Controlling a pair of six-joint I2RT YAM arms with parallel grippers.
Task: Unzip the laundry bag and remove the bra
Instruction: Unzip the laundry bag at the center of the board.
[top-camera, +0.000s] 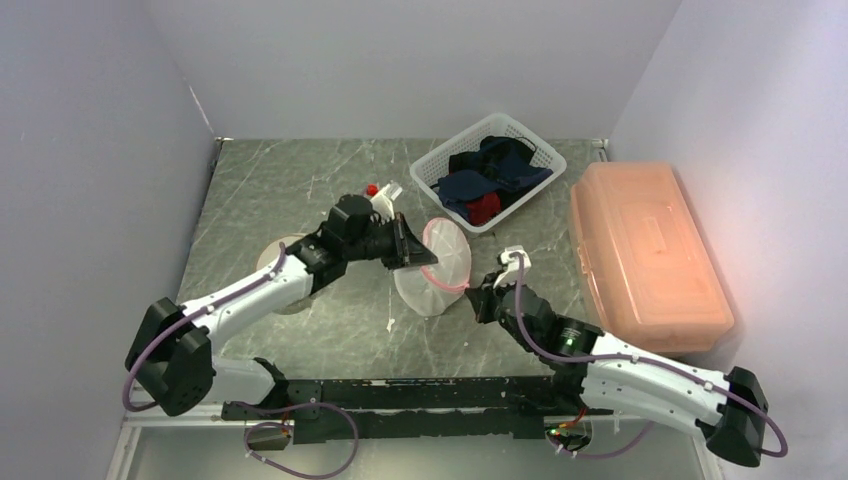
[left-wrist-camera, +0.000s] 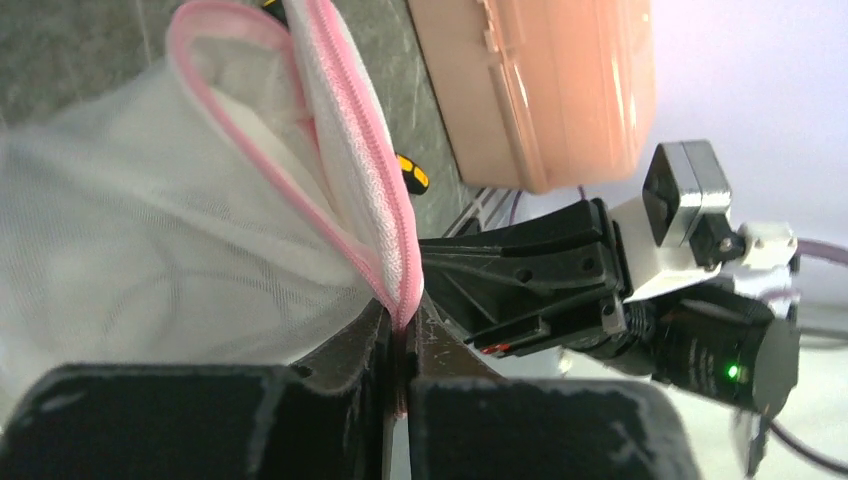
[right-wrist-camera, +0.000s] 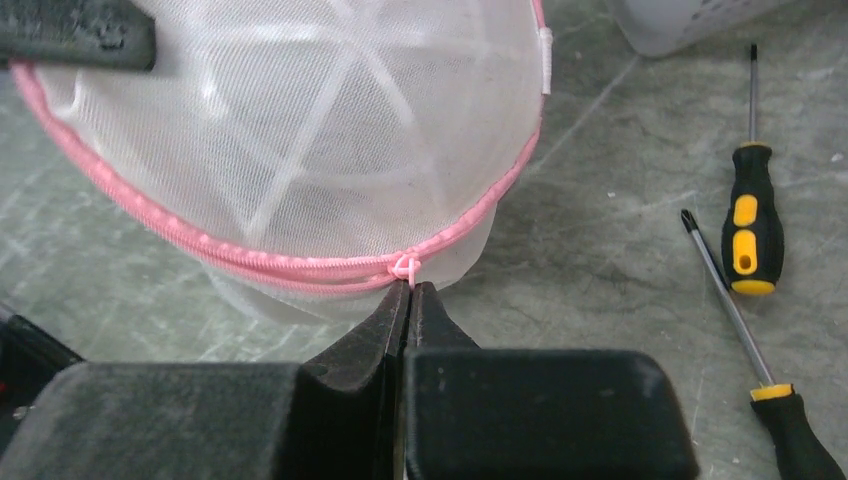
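Note:
The laundry bag (top-camera: 447, 268) is a round white mesh pouch with a pink zipper, held up off the table between both arms. My left gripper (top-camera: 424, 258) is shut on the bag's pink zipper edge (left-wrist-camera: 378, 205), which runs down into the closed jaws of that gripper (left-wrist-camera: 403, 335). My right gripper (right-wrist-camera: 409, 290) is shut on the small pink zipper pull (right-wrist-camera: 404, 267) at the bag's near rim (right-wrist-camera: 300, 262). Only pale ribs show through the mesh (right-wrist-camera: 300, 130). The bra is hidden.
A white basket (top-camera: 425, 172) of dark clothes stands at the back. An orange lidded box (top-camera: 645, 255) lies at the right. Two black-and-yellow screwdrivers (right-wrist-camera: 750, 220) (right-wrist-camera: 735, 315) lie on the marble table beside the bag. A tan disc (top-camera: 272, 256) sits under the left arm.

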